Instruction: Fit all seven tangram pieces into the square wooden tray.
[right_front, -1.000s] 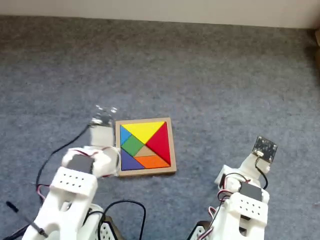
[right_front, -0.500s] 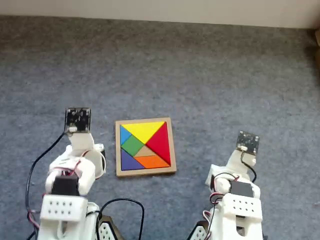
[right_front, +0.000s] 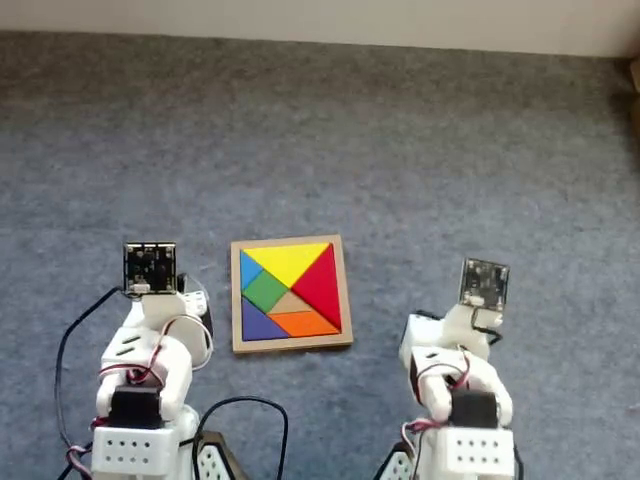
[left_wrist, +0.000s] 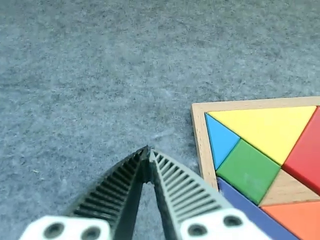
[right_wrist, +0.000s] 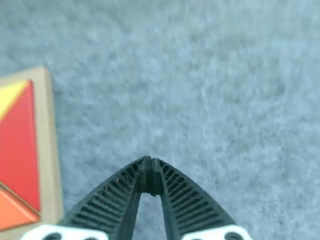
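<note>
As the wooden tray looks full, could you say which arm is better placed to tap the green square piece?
Probably left: its shut pincer lies beside the square wooden tray, on the side holding the green square piece. The right pincer sits farther.

The surface (right_front: 420, 150) is covered in a grey-blue, carpet-like felt with a short, mottled nap, and it runs across the whole high view. In the wrist views the same felt shows its fuzzy fibres close up. Along the far edge lies a pale cream band (right_front: 300, 20), flat and unmarked; wall or bare strip, I cannot tell. A small brown patch (right_front: 635, 75) cuts in at the far right. The light is soft and even.
</note>
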